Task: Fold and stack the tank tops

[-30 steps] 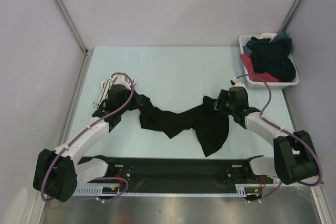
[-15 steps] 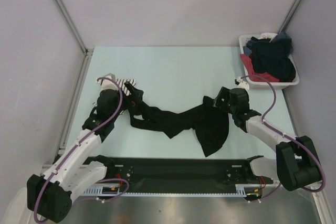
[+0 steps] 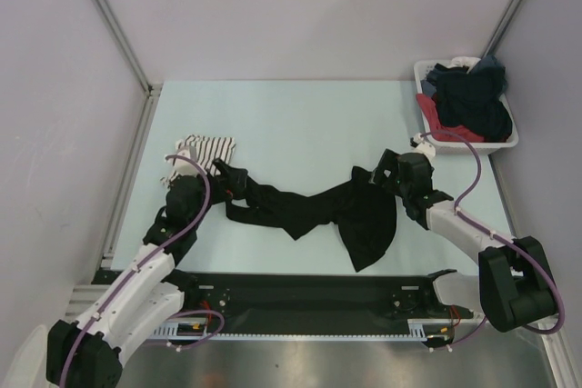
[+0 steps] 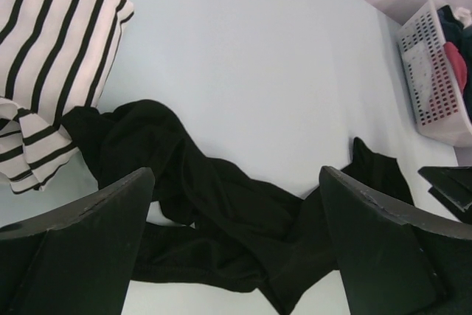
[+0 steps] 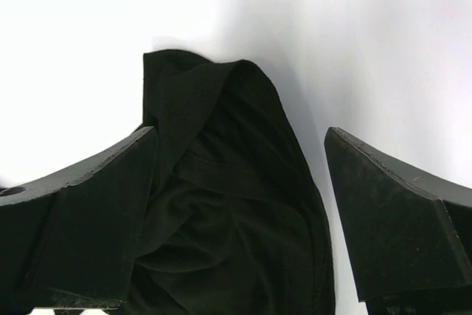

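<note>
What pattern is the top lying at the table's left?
White fabric tank top with thin black stripes; clearest in the left wrist view.

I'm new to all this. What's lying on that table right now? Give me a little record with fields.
Striped tank top: roughly folded, far left of the table
Black tank top: unfolded, crumpled across the middle, left end against the striped one
Left tool: open, above the black top's left end
Right tool: open, over its right end, gripping nothing
Basket: far right corner, holds dark and red clothes
Stack: not yet made
</note>
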Action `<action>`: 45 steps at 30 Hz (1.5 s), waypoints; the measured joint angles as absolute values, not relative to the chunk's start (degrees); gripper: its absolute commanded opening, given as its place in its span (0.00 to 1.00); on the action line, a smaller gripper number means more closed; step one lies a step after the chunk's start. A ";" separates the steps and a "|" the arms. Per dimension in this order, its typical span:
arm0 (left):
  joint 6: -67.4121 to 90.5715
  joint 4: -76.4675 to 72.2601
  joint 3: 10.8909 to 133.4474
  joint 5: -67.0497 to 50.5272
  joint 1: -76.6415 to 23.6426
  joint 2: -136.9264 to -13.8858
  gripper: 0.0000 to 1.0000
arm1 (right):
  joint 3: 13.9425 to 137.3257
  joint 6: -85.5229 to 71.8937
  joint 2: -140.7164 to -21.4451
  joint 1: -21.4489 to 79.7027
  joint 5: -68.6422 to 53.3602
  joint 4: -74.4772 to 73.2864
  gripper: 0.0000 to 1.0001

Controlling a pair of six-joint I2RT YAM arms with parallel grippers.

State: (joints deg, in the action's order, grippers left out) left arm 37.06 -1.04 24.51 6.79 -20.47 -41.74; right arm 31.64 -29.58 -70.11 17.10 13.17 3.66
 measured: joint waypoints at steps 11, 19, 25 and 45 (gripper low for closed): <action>34.39 -3.03 23.18 7.38 -20.47 -45.28 1.00 | 31.64 -28.56 -70.30 17.28 13.74 3.46 0.90; 32.45 -3.77 23.18 7.81 -20.49 -45.60 1.00 | 34.76 -28.73 -75.50 18.68 11.25 2.57 0.80; 30.85 -3.49 23.20 8.01 -21.39 -48.07 1.00 | 36.56 -28.69 -77.01 19.99 10.55 1.63 0.74; 27.27 -3.81 24.25 12.82 -29.61 -50.52 1.00 | 44.73 -28.53 -90.85 20.95 6.96 -0.95 0.32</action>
State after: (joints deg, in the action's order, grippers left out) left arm 27.27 -3.81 24.25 12.82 -29.61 -50.52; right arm 44.73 -28.53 -90.85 20.95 6.96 -0.95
